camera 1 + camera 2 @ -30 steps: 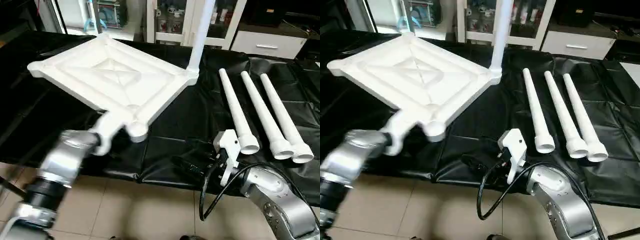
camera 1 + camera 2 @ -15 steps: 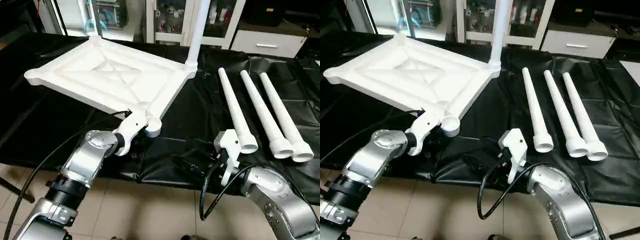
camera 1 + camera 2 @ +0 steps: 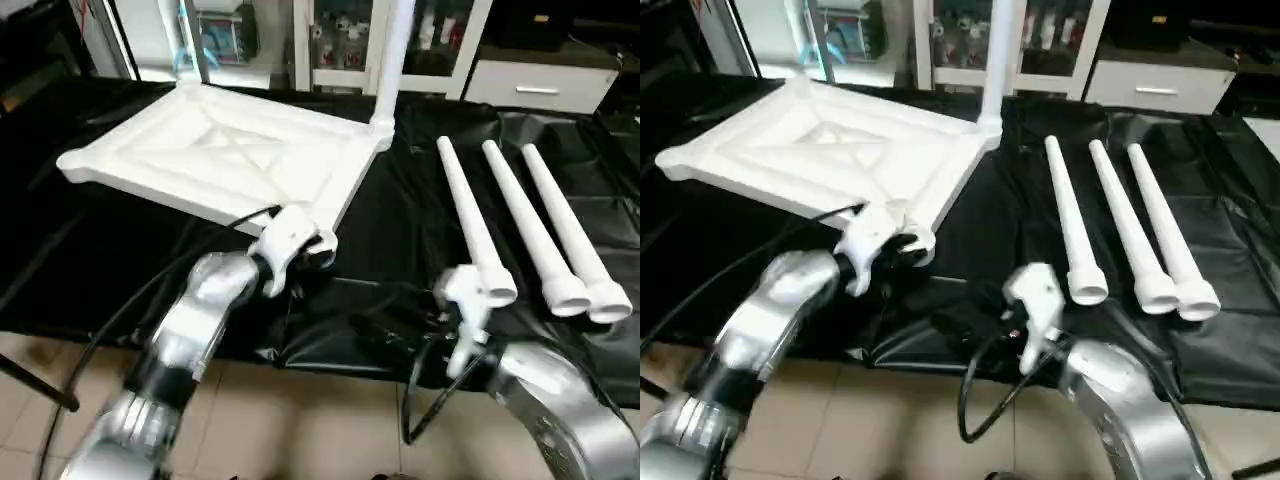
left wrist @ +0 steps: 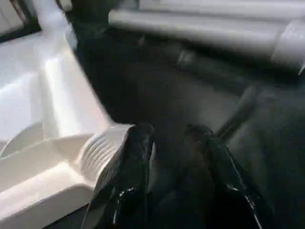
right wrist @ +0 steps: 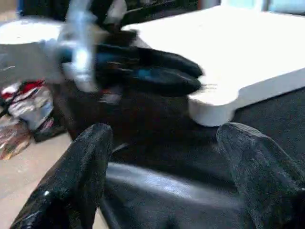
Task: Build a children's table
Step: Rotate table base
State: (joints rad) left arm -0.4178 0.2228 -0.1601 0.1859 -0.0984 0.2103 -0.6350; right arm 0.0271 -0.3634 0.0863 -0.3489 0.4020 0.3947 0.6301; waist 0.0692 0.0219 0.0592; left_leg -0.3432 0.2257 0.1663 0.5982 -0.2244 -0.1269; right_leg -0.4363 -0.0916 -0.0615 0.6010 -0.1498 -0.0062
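A: Where is the tabletop?

B: It lies underside up on the black-covered counter, toward the robot's left, its crossed ribs facing up. One leg stands upright in the far corner socket. The near corner socket juts out toward the counter's front edge.

A: And the other legs?

B: Three loose legs lie side by side on the counter to the right, touching or nearly so, their wide ends toward the robot.

A: What is the left tool doing?

B: It is at that near corner. One of its fingers lies against the ribbed socket; the two black fingers stand a little apart, and I cannot tell whether they pinch the corner or just touch it.

A: And the right tool?

B: Its fingers are spread wide with nothing between them. It sits low by the counter's front edge, near the wide ends of the loose legs, facing the tabletop corner and the left tool.
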